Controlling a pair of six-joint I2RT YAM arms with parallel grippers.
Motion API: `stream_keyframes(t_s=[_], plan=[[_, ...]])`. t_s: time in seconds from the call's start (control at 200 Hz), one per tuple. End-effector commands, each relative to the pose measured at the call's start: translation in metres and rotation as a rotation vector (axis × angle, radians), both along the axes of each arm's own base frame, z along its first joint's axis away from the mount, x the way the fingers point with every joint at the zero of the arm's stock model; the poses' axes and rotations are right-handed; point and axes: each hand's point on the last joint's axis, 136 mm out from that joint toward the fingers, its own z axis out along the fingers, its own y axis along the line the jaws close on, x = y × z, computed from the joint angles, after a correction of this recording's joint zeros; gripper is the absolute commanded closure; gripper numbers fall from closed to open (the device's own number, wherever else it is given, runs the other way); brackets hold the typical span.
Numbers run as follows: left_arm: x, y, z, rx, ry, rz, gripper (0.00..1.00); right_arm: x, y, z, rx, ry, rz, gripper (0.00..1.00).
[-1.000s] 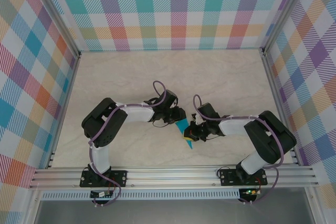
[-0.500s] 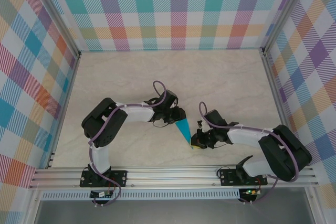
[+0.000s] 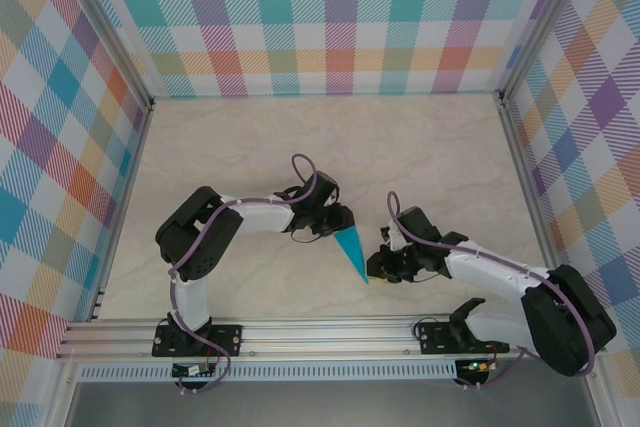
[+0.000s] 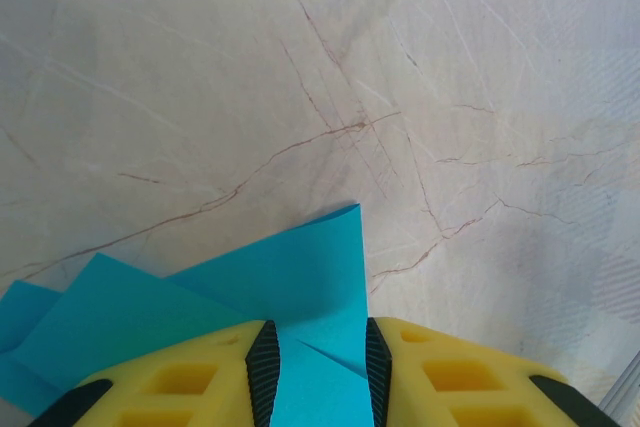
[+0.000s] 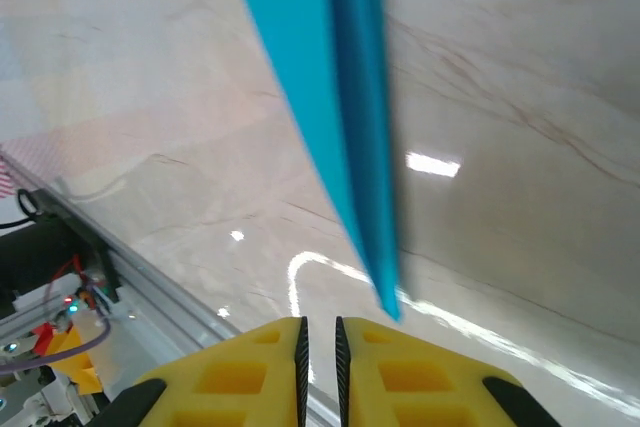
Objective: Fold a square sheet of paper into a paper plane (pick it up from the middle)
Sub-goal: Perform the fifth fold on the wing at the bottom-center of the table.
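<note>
The square sheet of paper is folded into a narrow, pointed teal-blue paper plane (image 3: 352, 250) with layered flaps. It slants from my left gripper (image 3: 340, 231) toward the near edge. In the left wrist view the paper plane (image 4: 300, 292) sits between the black pads, and my left gripper (image 4: 318, 372) stands part open over its wide end. In the right wrist view the paper plane (image 5: 335, 107) hangs above the table, its tip ending just right of my right gripper (image 5: 319, 347). Those jaws stand slightly apart with nothing between them. My right gripper (image 3: 373, 267) sits beside the tip.
The marbled tabletop (image 3: 300, 147) is ringed by checked walls (image 3: 330, 17). An aluminium rail (image 3: 330, 332) runs along the near edge, close behind both grippers. The rail (image 5: 130, 282) and some wiring lie to the lower left in the right wrist view.
My right gripper has parted its jaws and come off the paper's tip. Its arm has swung outward to the right. The left gripper stays part open and has not moved.
</note>
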Motion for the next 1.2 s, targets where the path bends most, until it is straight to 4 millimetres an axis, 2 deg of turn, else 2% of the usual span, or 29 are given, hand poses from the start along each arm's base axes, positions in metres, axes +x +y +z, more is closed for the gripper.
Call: stream_keyframes(t_s=[0.0,0.09,0.185,0.41,0.54,0.985,1.055,1.195], plan=[[-0.034,0.035,-0.055,0.206,0.121,-0.008,0.67,0.015,0.023,0.018,0.073,-0.028,0.024,0.85],[-0.035,0.034,-0.055,0.204,0.123,-0.01,0.67,0.024,0.032,0.014,0.082,-0.019,0.012,0.89],[-0.034,0.035,-0.055,0.208,0.12,-0.007,0.67,0.026,0.027,-0.003,0.028,-0.002,-0.002,0.89],[-0.034,0.034,-0.058,0.195,0.13,0.006,0.67,0.001,0.009,-0.046,-0.06,0.115,0.008,0.89],[-0.033,0.036,-0.058,0.213,0.127,0.015,0.67,-0.014,0.0,-0.056,-0.09,0.155,0.033,0.9],[-0.033,0.038,-0.058,0.229,0.125,0.008,0.67,-0.042,-0.024,-0.059,-0.119,0.161,0.03,0.85],[-0.033,0.038,-0.059,0.225,0.126,0.007,0.67,-0.044,-0.033,-0.063,-0.169,0.166,0.016,0.83],[-0.034,0.035,-0.058,0.211,0.127,0.002,0.67,-0.036,-0.028,-0.054,-0.169,0.143,0.03,0.83]])
